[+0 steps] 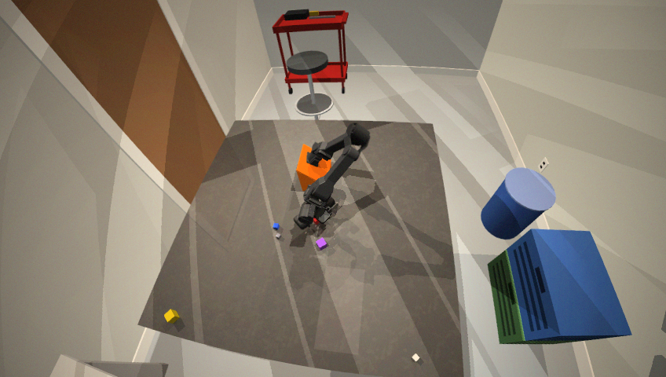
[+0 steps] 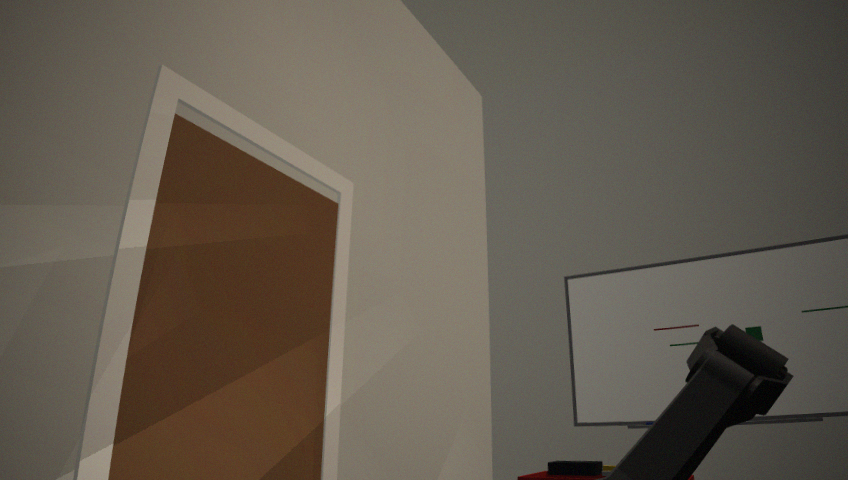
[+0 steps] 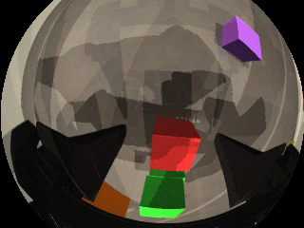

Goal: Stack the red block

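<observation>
- Looking through your wrist view, the tool (image 3: 167, 152) stands wide open and grips nothing, its dark fingers flanking the red block (image 3: 174, 146).
- The red block rests on the tabletop (image 1: 233, 289), just beside the green block (image 3: 163, 196).
- Your top view shows only a sliver of red under the tool.
- A purple cube (image 1: 320, 243) lies near.

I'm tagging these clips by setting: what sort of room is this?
Probably a workshop or lab room: a red two-shelf utility cart beside a round grey stool, a wall-mounted whiteboard, and a brown door.
</observation>
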You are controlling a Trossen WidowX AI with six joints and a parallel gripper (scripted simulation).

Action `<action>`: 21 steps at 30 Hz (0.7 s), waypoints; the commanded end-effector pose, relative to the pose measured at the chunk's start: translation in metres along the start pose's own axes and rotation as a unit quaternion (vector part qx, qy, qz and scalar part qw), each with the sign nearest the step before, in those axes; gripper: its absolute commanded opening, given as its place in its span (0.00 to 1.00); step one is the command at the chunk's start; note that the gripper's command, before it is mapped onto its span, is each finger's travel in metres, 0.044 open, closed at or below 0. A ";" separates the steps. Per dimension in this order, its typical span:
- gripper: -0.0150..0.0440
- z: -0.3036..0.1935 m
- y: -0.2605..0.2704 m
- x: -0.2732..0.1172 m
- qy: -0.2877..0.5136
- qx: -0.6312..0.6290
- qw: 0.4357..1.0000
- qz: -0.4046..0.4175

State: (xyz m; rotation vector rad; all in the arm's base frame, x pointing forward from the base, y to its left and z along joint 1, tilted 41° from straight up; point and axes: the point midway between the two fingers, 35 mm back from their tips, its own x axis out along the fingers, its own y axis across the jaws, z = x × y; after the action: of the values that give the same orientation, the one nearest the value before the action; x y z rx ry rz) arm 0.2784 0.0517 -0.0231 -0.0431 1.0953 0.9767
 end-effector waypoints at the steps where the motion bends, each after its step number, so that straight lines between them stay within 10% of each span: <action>1: 1.00 0.001 0.000 0.001 -0.002 0.002 1.000 0.002; 6: 1.00 0.001 0.000 0.000 -0.002 0.002 1.000 0.002; 21: 0.43 0.001 0.000 0.000 -0.002 0.002 1.000 0.002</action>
State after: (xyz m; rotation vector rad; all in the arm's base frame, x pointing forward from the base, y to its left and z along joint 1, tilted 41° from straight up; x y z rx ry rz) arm 0.2784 0.0520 -0.0233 -0.0420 1.0947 0.9770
